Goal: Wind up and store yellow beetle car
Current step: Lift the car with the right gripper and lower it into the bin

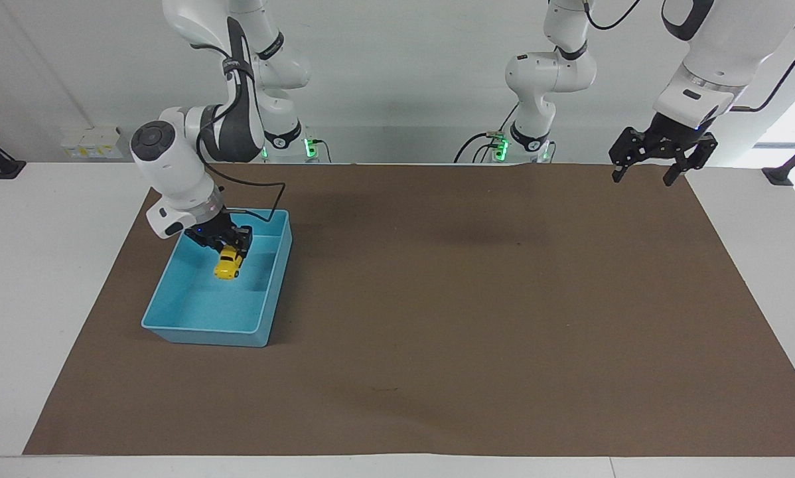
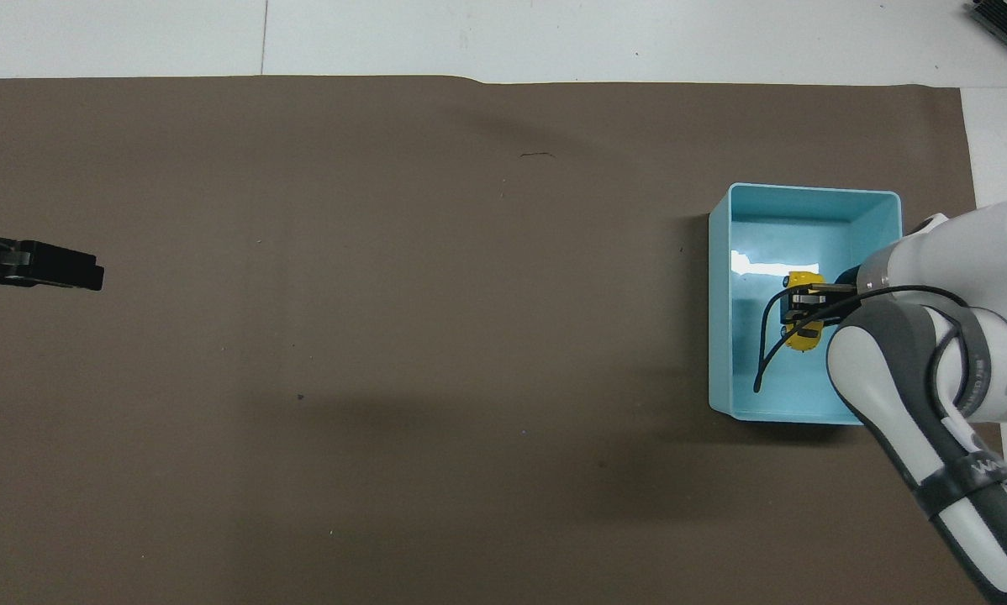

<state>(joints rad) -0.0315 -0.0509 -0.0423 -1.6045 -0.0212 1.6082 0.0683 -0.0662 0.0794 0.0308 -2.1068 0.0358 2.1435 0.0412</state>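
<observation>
A white table (image 1: 52,279) carries a wide brown mat (image 1: 477,312) across most of its top, under even, soft light. A plain pale wall (image 1: 397,73) rises at the robots' end, with daylight from a window (image 1: 792,123) at one edge

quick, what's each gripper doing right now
Right gripper: shut on the yellow beetle car, inside the blue tray.
Left gripper: open, empty, waiting.

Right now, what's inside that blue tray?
Inside the blue tray is only the yellow beetle car, clamped in the right gripper, which reaches down into it. The gripper hides the car's top, and whether its wheels touch the tray floor cannot be told.
</observation>
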